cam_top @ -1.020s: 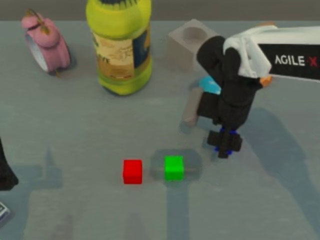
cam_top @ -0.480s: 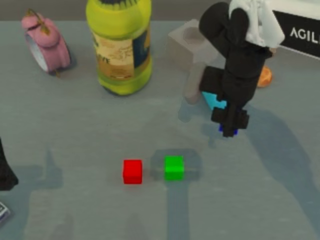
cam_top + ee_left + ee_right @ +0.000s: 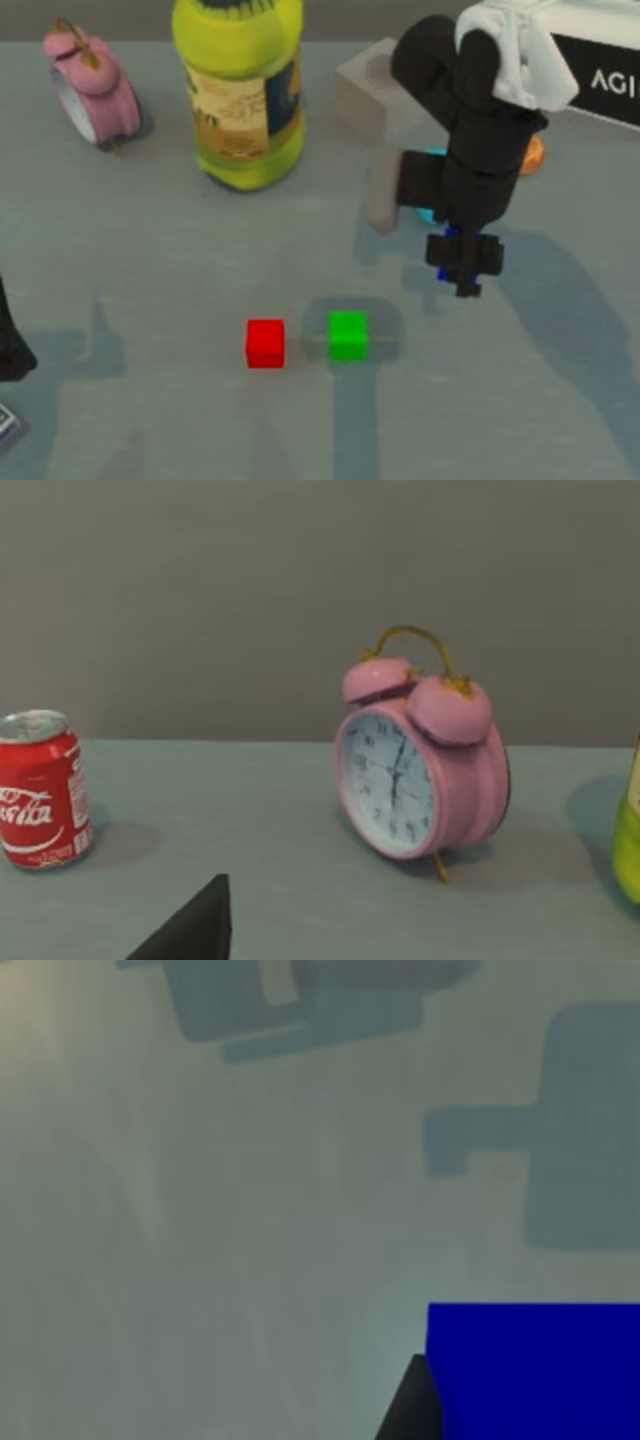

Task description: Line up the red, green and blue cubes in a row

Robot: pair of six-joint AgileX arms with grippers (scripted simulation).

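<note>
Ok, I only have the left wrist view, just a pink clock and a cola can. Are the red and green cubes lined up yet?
Observer: Yes. The red cube and the green cube sit side by side with a small gap, green on the right.
Operator: And the blue one?
Observer: The right gripper holds the blue cube, behind and to the right of the green cube.
Operator: My left arm?
Observer: The left arm is parked at the table's left edge.

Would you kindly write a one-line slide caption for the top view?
Right gripper carries the blue cube above the table, up and right of the green cube and red cube.
</note>
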